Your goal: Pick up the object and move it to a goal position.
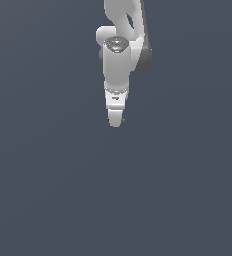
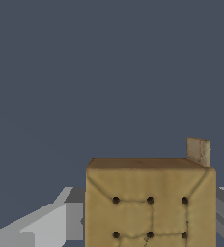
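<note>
The object [image 2: 150,202] is a golden-brown blocky piece with dark dots and a small tab on one corner. In the wrist view it fills the space between my grey fingers [image 2: 74,219], which press on both its sides. In the exterior view only tiny tan edges of the object [image 1: 123,120] show beside my white gripper [image 1: 116,121], which points down from the arm in the upper middle. The gripper is shut on the object. No goal marker shows.
A plain dark grey-blue surface [image 1: 48,190] fills both views. The white arm [image 1: 119,55] rises out of the exterior view's top edge. No other objects show.
</note>
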Action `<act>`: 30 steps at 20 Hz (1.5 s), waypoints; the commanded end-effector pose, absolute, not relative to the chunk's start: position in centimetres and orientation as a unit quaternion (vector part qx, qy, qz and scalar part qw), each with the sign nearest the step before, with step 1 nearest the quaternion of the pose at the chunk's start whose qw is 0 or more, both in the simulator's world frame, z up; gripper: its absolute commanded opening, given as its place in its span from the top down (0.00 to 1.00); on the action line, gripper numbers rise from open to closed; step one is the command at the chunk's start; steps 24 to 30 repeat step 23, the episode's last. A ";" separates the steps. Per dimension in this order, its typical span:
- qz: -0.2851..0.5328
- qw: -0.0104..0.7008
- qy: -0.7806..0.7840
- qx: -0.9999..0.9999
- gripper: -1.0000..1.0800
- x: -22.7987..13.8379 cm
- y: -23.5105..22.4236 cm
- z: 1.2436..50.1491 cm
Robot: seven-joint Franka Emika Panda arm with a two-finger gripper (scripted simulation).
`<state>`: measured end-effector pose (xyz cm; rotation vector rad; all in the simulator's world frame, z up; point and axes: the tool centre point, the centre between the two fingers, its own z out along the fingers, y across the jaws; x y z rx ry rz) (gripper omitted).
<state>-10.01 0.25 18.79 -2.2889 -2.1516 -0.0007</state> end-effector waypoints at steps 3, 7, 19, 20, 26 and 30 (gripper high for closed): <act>-0.001 0.001 -0.685 -0.728 1.00 -10.5 -1.5 22.9; -0.002 0.001 -0.685 -0.728 1.00 -10.7 -2.8 26.0; 0.000 0.000 -0.684 -0.729 1.00 -10.9 -5.1 30.6; 0.000 0.000 -0.684 -0.729 1.00 -10.9 -5.1 30.7; 0.000 0.000 -0.684 -0.729 1.00 -10.8 -5.1 30.6; 0.000 0.000 -0.684 -0.729 1.00 -10.8 -5.1 30.6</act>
